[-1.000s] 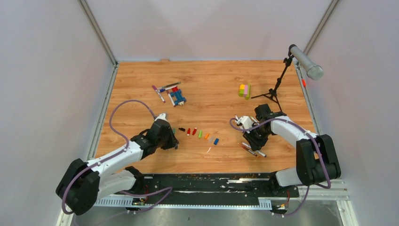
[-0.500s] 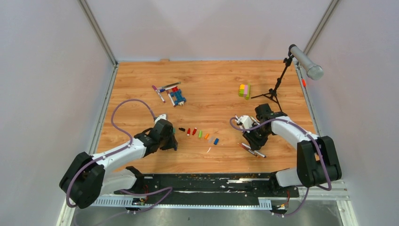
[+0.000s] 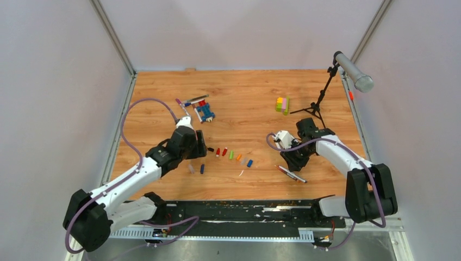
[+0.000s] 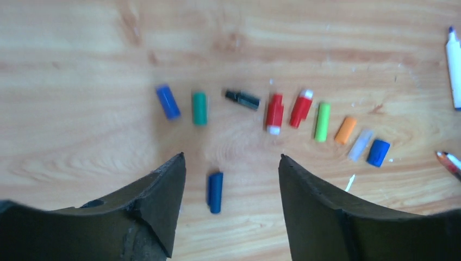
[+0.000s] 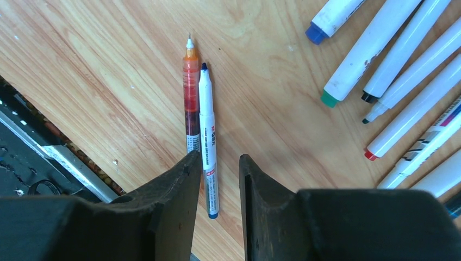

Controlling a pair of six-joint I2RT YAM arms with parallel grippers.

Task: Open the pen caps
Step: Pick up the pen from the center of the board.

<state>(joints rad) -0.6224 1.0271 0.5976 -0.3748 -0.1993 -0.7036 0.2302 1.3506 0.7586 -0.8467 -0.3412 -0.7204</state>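
The left gripper point(image 4: 231, 156) is held wide above a blue cap point(image 4: 215, 192); the right gripper point(image 5: 220, 155) is held narrow above a white pen point(image 5: 206, 117).

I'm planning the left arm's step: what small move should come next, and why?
Probably swing the left end effector toward the pens beside the brick figure. Its jaws stand open and empty, a dark blue cap lies loose beneath it, and those far pens seem to be capped.
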